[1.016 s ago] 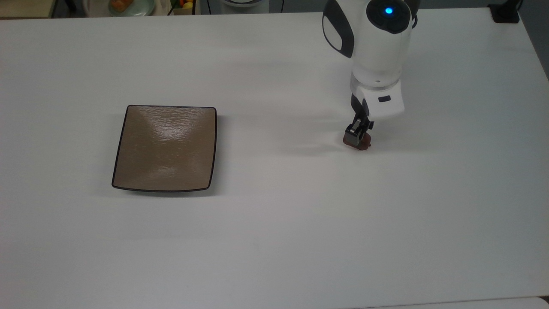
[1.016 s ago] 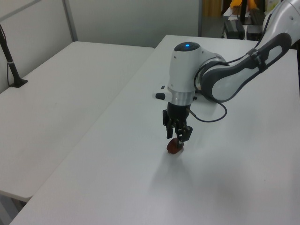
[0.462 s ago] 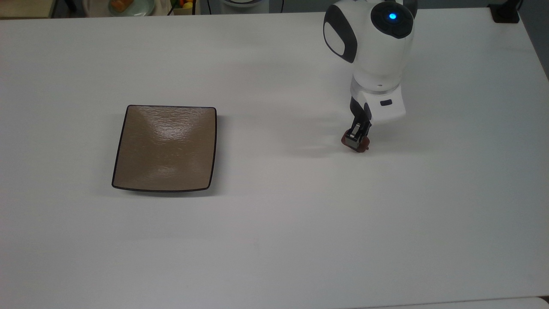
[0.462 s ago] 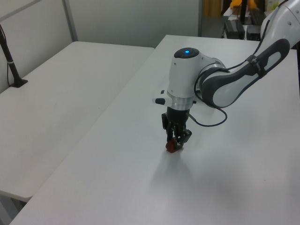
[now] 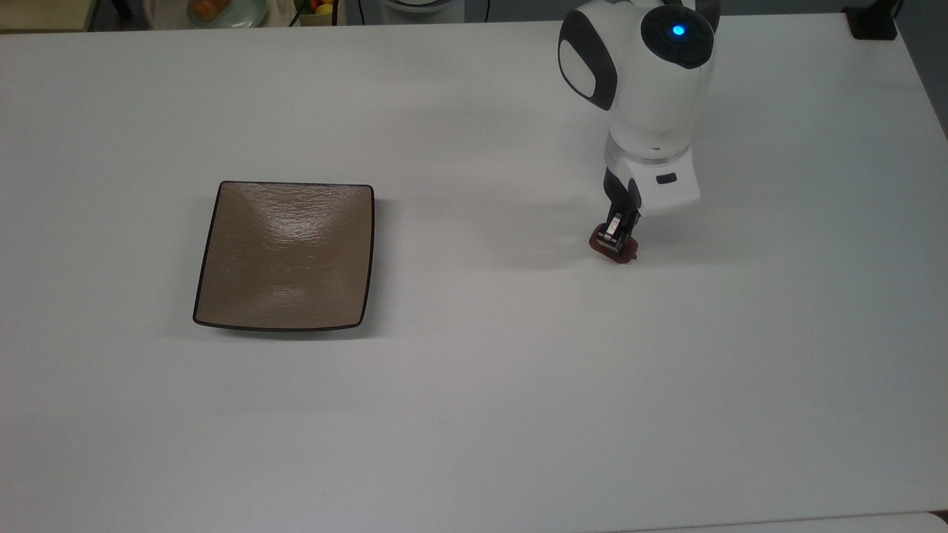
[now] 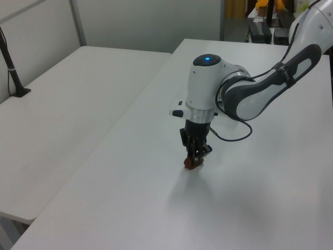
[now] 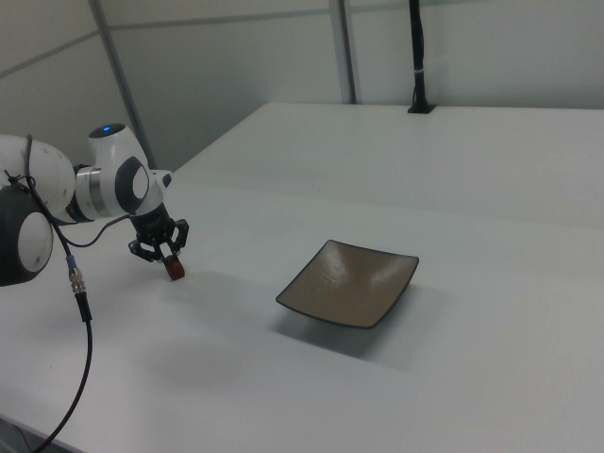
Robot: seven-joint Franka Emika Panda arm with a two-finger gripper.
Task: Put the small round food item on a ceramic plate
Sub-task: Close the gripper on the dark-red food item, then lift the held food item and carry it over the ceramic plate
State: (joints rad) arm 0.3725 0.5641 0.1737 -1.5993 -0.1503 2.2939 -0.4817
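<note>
White laminate covers the table (image 5: 474, 414), which spans the top view and carries everything else; a second white table (image 6: 67, 104) stands just beside it on the left view's left, with a dark cable post (image 6: 10, 62) rising from its far corner. Next in size is the arm (image 5: 641, 89), white with dark grey joint covers and a blue light on its wrist, reaching down near the top view's right side; a black cable (image 7: 80, 311) trails from it in the right view. Well apart from it, toward the top view's left, lies the ceramic plate (image 5: 285, 255), square, tan-brown, glossy, thinly dark-rimmed, its edges curling up, flat on the table with nothing on it. The gripper (image 5: 615, 240) points straight down, its black fingers (image 6: 193, 151) drawn in close and pinching the small round food item (image 5: 613, 252); that dark red-brown lump sits at the tabletop directly under the fingers, far from the plate; whether it touches the surface cannot be told.
</note>
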